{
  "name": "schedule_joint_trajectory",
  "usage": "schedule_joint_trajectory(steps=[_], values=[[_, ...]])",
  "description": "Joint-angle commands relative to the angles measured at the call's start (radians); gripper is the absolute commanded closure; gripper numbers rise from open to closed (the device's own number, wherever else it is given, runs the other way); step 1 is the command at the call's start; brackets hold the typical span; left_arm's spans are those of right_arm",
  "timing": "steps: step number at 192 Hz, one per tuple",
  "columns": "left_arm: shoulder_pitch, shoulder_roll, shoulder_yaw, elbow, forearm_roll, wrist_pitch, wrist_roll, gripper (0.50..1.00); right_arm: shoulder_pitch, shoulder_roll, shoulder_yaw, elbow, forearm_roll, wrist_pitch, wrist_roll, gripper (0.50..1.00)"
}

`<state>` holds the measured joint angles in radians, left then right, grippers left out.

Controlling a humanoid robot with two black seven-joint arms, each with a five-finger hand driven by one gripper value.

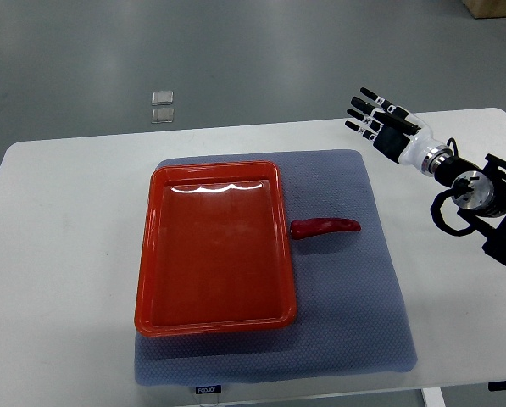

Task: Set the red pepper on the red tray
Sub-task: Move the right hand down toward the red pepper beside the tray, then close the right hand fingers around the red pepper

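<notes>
A red pepper [325,227] lies on the grey mat [354,297], just right of the red tray [214,246] and touching or nearly touching its right rim. The tray holds nothing. My right hand [375,119] hovers at the upper right, well above and to the right of the pepper, fingers spread and holding nothing. Its arm [469,191] comes in from the right edge. The left arm is out of view.
The white table [66,254] carries the mat and tray. Two small clear squares [163,106] lie on the floor beyond the table's far edge. A cardboard box corner [494,7] shows at the top right.
</notes>
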<state>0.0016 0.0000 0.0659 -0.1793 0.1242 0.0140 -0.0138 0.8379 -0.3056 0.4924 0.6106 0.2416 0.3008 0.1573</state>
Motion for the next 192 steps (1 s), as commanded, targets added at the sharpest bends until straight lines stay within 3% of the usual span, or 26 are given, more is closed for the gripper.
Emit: schedule_joint_trajectory(steps=[1, 21, 43, 68, 87, 117, 162, 192], values=[[0.0, 0.0, 0.0, 0.0, 0.0, 0.0, 0.0, 0.5, 0.0, -0.001, -0.003, -0.003, -0.013, -0.009, 0.022, 0.583], [0.0, 0.0, 0.0, -0.005, 0.0, 0.0, 0.0, 0.5, 0.0, -0.004, 0.0, -0.003, -0.027, -0.008, 0.024, 0.583], [0.0, 0.0, 0.0, -0.006, 0.0, 0.0, 0.0, 0.5, 0.0, -0.013, -0.006, -0.003, -0.068, 0.041, 0.028, 0.583], [0.0, 0.0, 0.003, 0.006, -0.001, 0.0, 0.0, 0.5, -0.002, -0.024, -0.009, 0.001, -0.197, 0.075, 0.119, 0.583], [0.0, 0.0, 0.005, 0.009, 0.0, 0.006, 0.0, 0.5, 0.0, -0.027, -0.021, 0.011, -0.321, 0.07, 0.13, 0.583], [0.0, 0.0, 0.002, 0.006, -0.002, 0.006, 0.0, 0.5, -0.002, -0.066, -0.044, 0.06, -0.709, 0.077, 0.145, 0.583], [0.0, 0.0, 0.003, 0.007, 0.0, 0.006, 0.0, 0.5, 0.01, -0.208, -0.08, 0.219, -1.271, 0.112, 0.295, 0.585], [0.0, 0.0, 0.003, 0.007, 0.0, 0.006, 0.0, 0.5, 0.017, -0.286, -0.089, 0.325, -1.487, 0.112, 0.334, 0.585]])
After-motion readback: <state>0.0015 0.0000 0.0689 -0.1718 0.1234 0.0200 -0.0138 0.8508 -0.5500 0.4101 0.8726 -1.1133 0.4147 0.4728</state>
